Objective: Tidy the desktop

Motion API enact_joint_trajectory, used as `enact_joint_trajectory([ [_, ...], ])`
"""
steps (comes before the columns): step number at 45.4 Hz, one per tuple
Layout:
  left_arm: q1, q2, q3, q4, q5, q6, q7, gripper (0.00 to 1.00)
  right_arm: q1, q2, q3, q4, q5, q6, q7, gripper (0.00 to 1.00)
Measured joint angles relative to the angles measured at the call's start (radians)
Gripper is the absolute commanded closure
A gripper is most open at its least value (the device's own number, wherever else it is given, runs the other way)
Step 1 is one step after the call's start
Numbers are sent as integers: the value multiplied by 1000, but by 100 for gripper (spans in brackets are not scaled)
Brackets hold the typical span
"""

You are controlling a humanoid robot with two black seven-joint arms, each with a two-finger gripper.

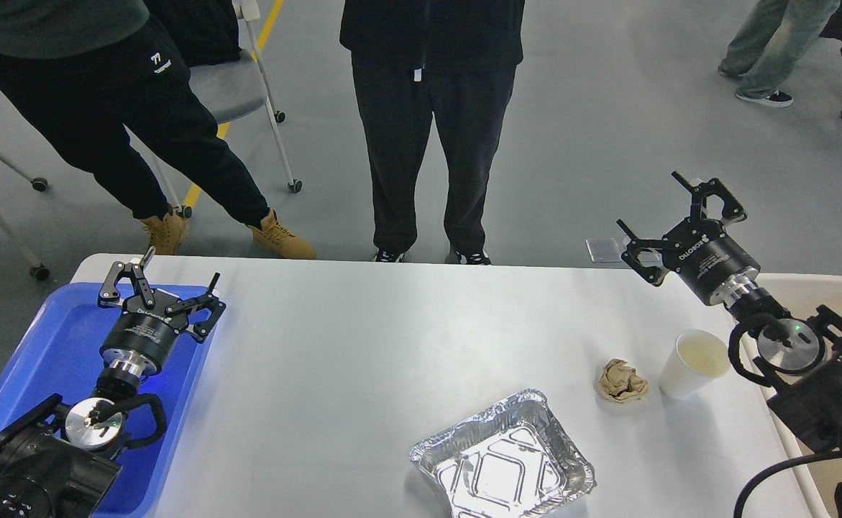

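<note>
The desktop [363, 345] is a wide light grey-white tabletop. On it lie an empty foil tray [503, 464] near the front edge, a crumpled brown paper ball [623, 381] and a white paper cup [694, 363] at the right. My left gripper [176, 270] hangs open over the blue tray [39, 345] at the left edge, holding nothing. At the far right corner of the table, my right gripper [647, 208] is raised and open, also holding nothing, well behind the cup.
A beige bin [823, 288] sits beside the table's right edge under my right arm. Two people stand close behind the far table edge, with wheeled chairs at the back left. A small grey square [604, 250] lies on the floor behind the table.
</note>
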Motion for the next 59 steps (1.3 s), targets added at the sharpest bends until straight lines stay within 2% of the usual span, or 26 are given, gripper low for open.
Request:
enact_joint_trajectory([
  [43,0,3,8,0,0,0,-3,0,23,-29,-23,36,-23,1,-4,0],
  [52,0,4,8,0,-1,0,-3,0,26,-66,-66,94,-44,-5,-6,0],
  [59,0,4,8,0,-1,0,-3,0,34,-130,-127,194,-55,-46,-9,0],
])
